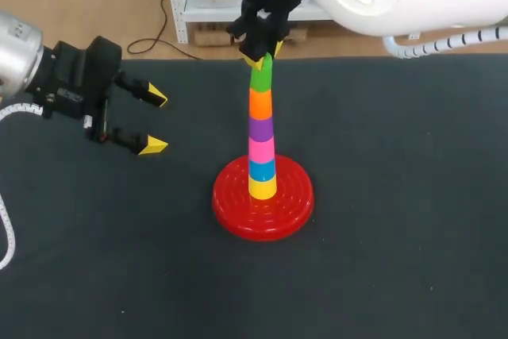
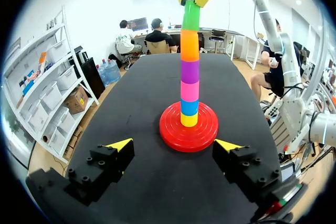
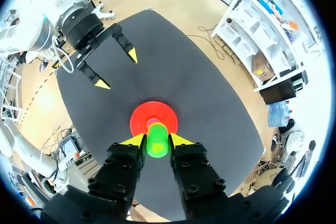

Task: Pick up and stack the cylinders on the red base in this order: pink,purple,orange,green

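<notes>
The green cylinder sits on top of the stack on the red base. The right fingers pinch it. The left fingers are spread wide beside the base.

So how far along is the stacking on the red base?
Done: pink cylinder, purple cylinder, orange cylinder, green cylinder stacked in order on the red base, above a blue cylinder and yellow cylinder. In hand: the right claw is at the green cylinder's top; grip unclear. Left: only that claw backing away, I'd guess. The left claw hangs open, empty.
</notes>
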`<state>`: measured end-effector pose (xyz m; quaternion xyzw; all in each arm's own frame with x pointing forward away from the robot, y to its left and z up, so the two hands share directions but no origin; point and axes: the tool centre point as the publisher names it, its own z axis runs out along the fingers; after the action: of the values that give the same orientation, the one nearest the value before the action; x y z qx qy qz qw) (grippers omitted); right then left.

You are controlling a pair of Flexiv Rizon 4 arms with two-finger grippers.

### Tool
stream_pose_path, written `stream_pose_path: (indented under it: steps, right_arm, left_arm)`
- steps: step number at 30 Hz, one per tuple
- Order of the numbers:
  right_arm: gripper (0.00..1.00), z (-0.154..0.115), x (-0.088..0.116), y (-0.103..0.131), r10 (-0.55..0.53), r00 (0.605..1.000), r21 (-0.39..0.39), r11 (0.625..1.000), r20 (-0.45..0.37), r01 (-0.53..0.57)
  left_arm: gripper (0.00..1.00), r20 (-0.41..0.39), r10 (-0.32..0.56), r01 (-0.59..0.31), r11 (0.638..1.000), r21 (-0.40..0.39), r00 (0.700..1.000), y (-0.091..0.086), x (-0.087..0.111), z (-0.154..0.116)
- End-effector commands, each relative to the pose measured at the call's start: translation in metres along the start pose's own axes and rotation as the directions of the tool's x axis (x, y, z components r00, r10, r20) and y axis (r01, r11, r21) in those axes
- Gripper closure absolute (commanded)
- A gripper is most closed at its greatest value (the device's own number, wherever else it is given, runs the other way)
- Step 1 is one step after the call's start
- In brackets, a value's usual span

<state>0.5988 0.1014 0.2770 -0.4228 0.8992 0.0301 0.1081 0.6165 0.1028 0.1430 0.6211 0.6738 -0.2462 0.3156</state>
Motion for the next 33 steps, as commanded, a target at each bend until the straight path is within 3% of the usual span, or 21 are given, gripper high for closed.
stream_pose_path:
  steps: [1,22,33]
  right_arm:
    - [1.00,0.000,-0.001,0.000,0.002,1.000,0.001,1.000,0.000,-0.002]
    - [1.00,0.008,-0.013,-0.005,-0.003,0.994,-0.007,1.000,-0.107,0.003]
    - [1.00,0.013,-0.008,-0.011,0.018,0.993,-0.023,1.000,-0.114,-0.021]
  left_arm:
    - [0.00,0.004,0.002,-0.002,1.000,0.001,1.000,0.001,0.001,0.000]
    - [0.00,0.004,0.002,-0.002,1.000,0.001,1.000,0.001,0.001,0.000]
    - [0.00,0.004,0.002,-0.002,1.000,0.001,1.000,0.001,0.001,0.000]
